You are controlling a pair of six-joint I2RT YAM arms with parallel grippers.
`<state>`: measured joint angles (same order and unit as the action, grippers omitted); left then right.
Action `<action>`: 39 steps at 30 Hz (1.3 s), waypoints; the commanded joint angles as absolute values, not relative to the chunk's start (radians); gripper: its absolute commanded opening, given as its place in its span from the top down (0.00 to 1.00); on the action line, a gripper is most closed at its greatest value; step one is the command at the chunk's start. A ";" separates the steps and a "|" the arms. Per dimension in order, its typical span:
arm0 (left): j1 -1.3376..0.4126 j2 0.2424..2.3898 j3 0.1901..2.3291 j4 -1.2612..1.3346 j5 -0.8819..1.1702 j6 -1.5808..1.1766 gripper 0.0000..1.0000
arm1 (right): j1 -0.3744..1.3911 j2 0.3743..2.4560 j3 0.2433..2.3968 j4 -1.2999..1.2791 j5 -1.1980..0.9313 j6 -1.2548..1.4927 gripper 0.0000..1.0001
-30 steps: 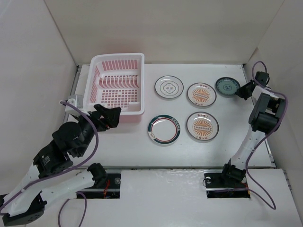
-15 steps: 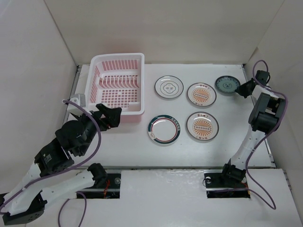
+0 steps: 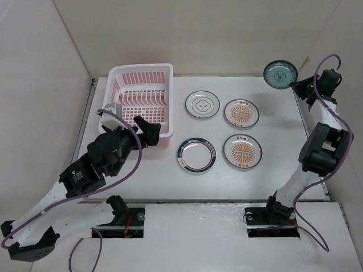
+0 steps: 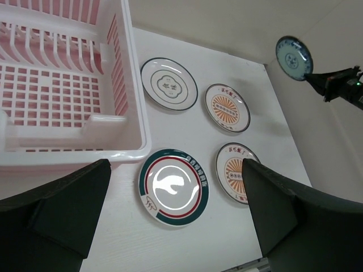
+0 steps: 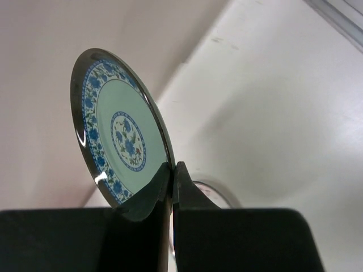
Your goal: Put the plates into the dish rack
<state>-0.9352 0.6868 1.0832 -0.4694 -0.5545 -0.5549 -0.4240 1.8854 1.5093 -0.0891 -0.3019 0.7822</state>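
Right fingers (image 5: 190, 195): clenched on the lower rim of the small plate (image 5: 122, 139), with its edge pinched between them.
Left fingers (image 4: 57, 209): spread wide and grasping nothing.
Right gripper (image 3: 294, 85): in the air over the far right corner of the table (image 3: 170, 175).
Left gripper (image 3: 148, 131): at the near right corner of the rack (image 3: 140, 67), pointing across the table toward the plates lying there.
Small plate: off the table and standing on edge, touching only the fingers. Its patterned face is turned toward the left and near side.
Rack: at the far left of the table, open side up. Its long axis runs near to far, and a row of tines crosses its middle.
Ringed plate (image 3: 202, 104): flat and face up, just right of the rack.
Far sunburst plate (image 3: 241, 113): flat, just right of the ringed plate.
Green-rim plate (image 3: 197, 154): flat, on the near side of the ringed plate.
Near sunburst plate (image 3: 242, 151): flat, just right of the green-rim plate.
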 commanded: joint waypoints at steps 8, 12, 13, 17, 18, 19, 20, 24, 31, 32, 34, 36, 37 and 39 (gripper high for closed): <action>-0.940 0.914 1.037 0.039 -0.511 -0.405 0.00 | -0.215 1.674 1.384 0.107 -0.503 0.603 1.00; -0.940 1.028 1.072 0.245 -0.349 -0.240 0.00 | -0.147 1.579 1.234 0.295 -0.667 0.554 1.00; -0.940 1.046 1.072 0.274 -0.316 -0.221 0.00 | -0.138 1.556 1.203 0.316 -0.689 0.539 1.00; -0.882 1.144 1.121 0.298 -0.291 -0.212 0.00 | -0.097 1.465 1.102 0.357 -0.715 0.493 1.00; -0.870 1.176 1.130 0.298 -0.291 -0.198 0.00 | -0.097 1.453 1.092 0.357 -0.725 0.482 1.00; -0.870 1.189 1.131 0.288 -0.304 -0.198 0.00 | -0.097 1.427 1.079 0.357 -0.726 0.471 1.00; -0.861 1.198 1.131 0.288 -0.304 -0.174 0.00 | -0.088 1.414 1.078 0.357 -0.735 0.462 1.00; -0.827 1.207 1.082 0.375 -0.278 -0.147 0.00 | -0.049 1.393 1.083 0.357 -0.831 0.440 1.00; -0.766 1.207 1.048 0.460 -0.034 -0.129 0.00 | 0.018 1.379 1.115 0.301 -0.808 0.396 1.00; -0.765 1.219 1.048 0.460 -0.023 -0.129 0.00 | 0.018 1.370 1.115 0.301 -0.824 0.396 1.00; -0.755 1.244 1.061 0.451 0.000 -0.129 0.03 | 0.029 1.356 1.115 0.301 -0.824 0.396 1.00; -0.743 1.272 1.072 0.451 0.015 -0.120 0.05 | 0.052 1.344 1.106 0.301 -0.824 0.362 1.00; -0.730 1.282 1.083 0.442 0.037 -0.120 0.09 | 0.061 1.330 1.106 0.301 -0.824 0.353 1.00; -0.717 1.302 1.083 0.442 0.067 -0.130 0.09 | 0.074 1.318 1.097 0.301 -0.824 0.339 1.00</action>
<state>-0.7414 1.2842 1.0554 0.3931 -0.0158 -0.1371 0.0433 1.3808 1.0725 0.2455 -0.7959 0.3878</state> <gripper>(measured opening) 0.916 0.037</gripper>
